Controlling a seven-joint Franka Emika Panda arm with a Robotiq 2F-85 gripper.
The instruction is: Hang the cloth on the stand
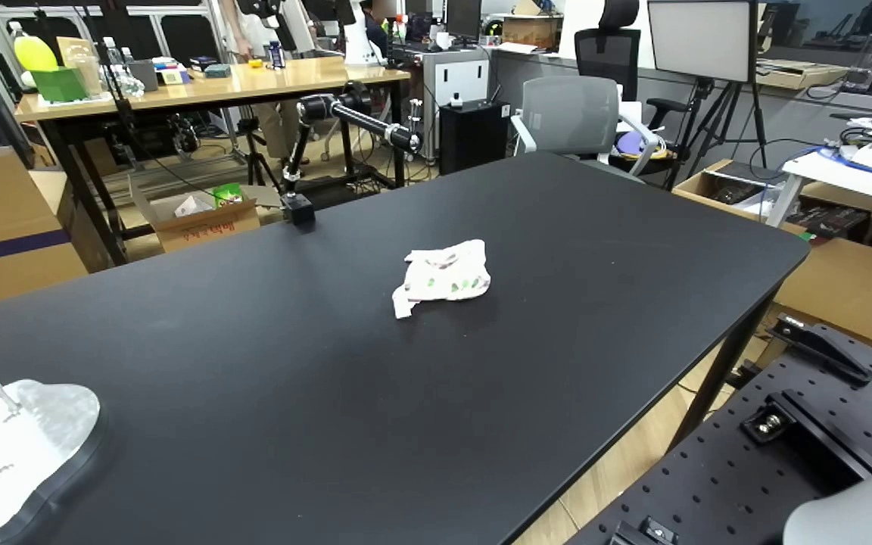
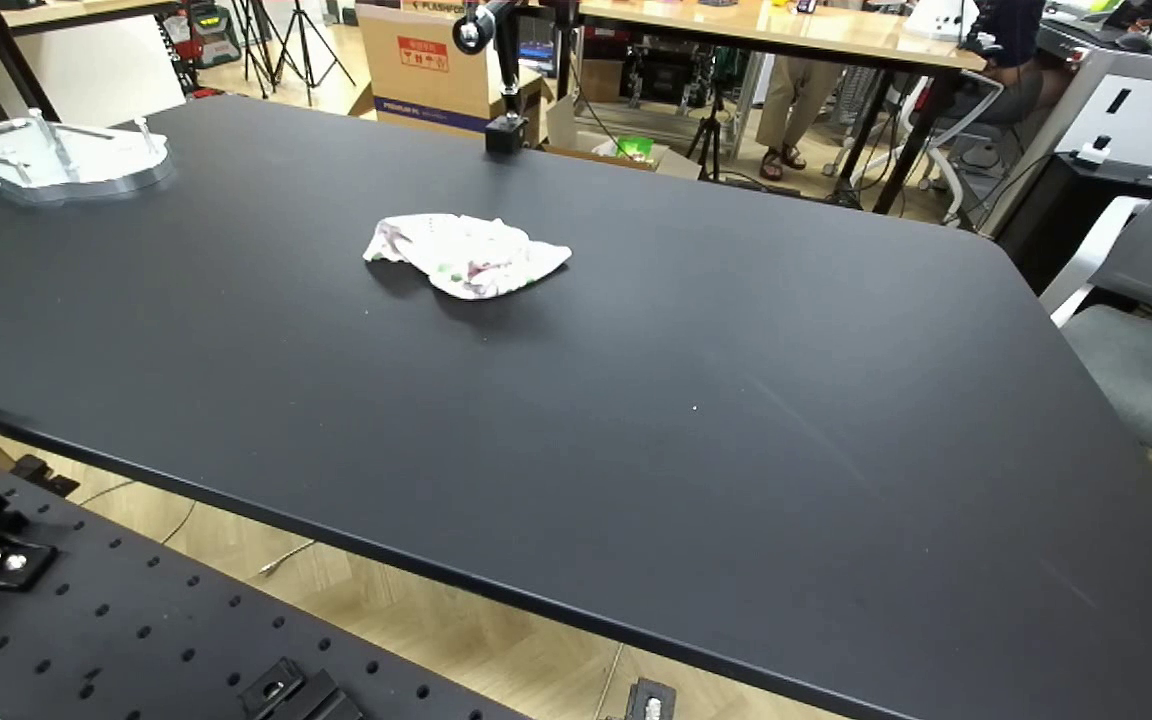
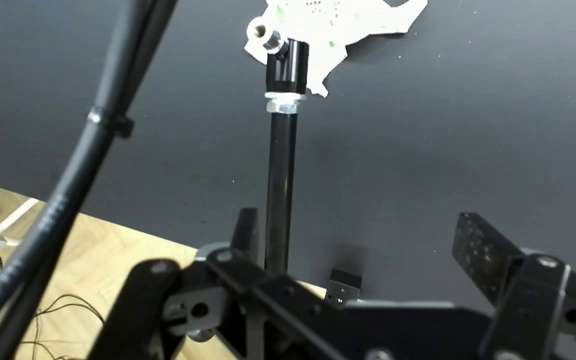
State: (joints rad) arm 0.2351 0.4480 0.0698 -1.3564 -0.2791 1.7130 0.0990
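Getting a sure hold of the cloth (image 1: pixel 447 272) looks like the step in hand, with the hanging yet to be done. The gripper (image 3: pixel 358 225) has its fingers (image 3: pixel 478 245) spread wide, and nothing is held between them. The cloth lies crumpled on the table (image 3: pixel 418 150), below the gripper and well beyond the fingertips, toward the top of the wrist view, where the view cuts it off. The stand (image 1: pixel 319 108) is, I judge, the black jointed mount rising from the table edge; its bar (image 3: pixel 281 165) seems to pass beneath the gripper and reach away from it, and in the wrist view the metal end piece (image 3: pixel 268 37) overlaps the cloth, though their heights probably differ.

The bar is what the approach must respect. It would be best to travel out above it with height to spare, pass the end piece, and only then descend. The fabric looks thin and limp, so a raised fold near its middle makes the better target, with the fingertips set across it and almost on the table before they close. A grip on one loose corner risks a lopsided drape that slides off. Once the fold is caught, lift straight up until the lowest tail clears the bar, come back above it, and let the two halves fall on either side before letting go.
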